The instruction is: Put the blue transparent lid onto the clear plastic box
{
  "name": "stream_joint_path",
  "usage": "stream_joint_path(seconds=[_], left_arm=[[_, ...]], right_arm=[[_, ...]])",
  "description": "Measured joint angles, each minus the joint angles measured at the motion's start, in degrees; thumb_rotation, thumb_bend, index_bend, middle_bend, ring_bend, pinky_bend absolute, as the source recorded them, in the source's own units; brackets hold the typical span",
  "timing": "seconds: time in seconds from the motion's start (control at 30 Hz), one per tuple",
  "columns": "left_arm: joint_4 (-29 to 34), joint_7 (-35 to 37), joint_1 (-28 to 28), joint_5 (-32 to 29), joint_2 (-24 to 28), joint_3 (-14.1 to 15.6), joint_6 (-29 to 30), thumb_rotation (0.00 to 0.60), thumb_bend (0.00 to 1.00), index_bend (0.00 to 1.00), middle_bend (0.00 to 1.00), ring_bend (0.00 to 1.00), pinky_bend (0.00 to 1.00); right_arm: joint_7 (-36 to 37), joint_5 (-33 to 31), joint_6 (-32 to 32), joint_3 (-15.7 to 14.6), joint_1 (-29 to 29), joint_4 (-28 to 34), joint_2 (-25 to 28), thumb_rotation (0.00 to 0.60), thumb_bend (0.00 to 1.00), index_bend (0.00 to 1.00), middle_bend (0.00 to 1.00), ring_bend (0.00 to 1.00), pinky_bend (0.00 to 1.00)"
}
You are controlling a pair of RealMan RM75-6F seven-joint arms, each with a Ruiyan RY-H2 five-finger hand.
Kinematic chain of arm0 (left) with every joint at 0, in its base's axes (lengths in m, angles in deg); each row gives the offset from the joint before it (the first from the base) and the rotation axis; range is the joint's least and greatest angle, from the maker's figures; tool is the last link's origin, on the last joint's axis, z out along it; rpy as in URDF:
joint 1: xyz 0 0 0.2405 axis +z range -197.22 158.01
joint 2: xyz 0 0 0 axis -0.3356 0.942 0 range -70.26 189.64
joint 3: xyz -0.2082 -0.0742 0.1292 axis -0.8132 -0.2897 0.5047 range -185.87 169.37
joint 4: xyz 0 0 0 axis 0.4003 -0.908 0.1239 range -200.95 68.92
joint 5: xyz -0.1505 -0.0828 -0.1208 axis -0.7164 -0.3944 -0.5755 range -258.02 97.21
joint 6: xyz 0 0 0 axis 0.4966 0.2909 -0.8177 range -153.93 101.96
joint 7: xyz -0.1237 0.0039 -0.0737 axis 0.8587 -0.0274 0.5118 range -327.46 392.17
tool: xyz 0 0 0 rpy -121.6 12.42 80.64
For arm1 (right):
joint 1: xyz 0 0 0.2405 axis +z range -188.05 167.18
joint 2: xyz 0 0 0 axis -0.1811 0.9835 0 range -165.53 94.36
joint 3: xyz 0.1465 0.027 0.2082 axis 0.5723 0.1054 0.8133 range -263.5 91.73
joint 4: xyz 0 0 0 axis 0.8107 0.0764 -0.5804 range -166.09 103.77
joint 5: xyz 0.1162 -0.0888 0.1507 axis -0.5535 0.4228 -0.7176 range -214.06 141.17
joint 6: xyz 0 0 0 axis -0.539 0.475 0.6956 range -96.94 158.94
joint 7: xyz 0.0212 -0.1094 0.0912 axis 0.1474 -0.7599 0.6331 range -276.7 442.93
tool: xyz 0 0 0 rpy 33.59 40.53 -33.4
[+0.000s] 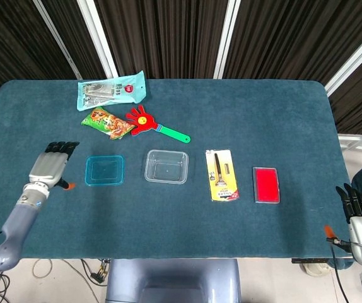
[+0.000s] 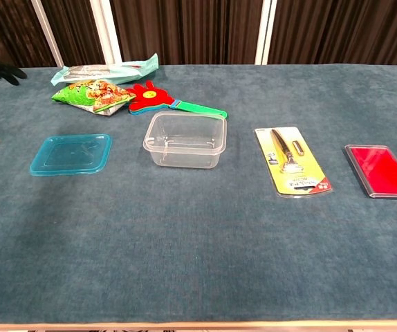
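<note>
Lid lies flat just right of the left hand, which hovers empty, fingers extended; box sits beyond.

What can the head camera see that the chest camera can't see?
Only the head view shows the whole left hand beside the blue lid, and the right hand at the table's corner. Only the chest view shows how tall the clear box walls are; of the left hand it catches just dark fingers and the orange thumb tip at its edge. Both show the lid lying flat, apart from the box.
</note>
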Motion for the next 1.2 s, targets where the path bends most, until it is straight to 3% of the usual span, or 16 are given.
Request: stream_joint_path(seconds=[0.37, 1.2], left_arm=[[-7.6, -3.6, -5.8, -9.9, -6.8, 2.0, -3.2, 0.6, 0.1, 0.02, 0.06, 0.03, 0.03], [-14.3, -6.7, -13.4, -13.7, -14.1, 5.9, -4.7, 0.6, 0.09, 0.01, 0.08, 0.03, 0.03]], right_arm=[[-0.2, -0.9, -0.7, 0.2, 0.1, -0.1, 0.2, 0.6, 0.34, 0.0, 0.01, 0.0, 0.0], [-1.5, -1.6, -0.6, 0.4, 0.0, -0.3, -0.2, 0.6, 0.34, 0.0, 0.01, 0.0, 0.0]])
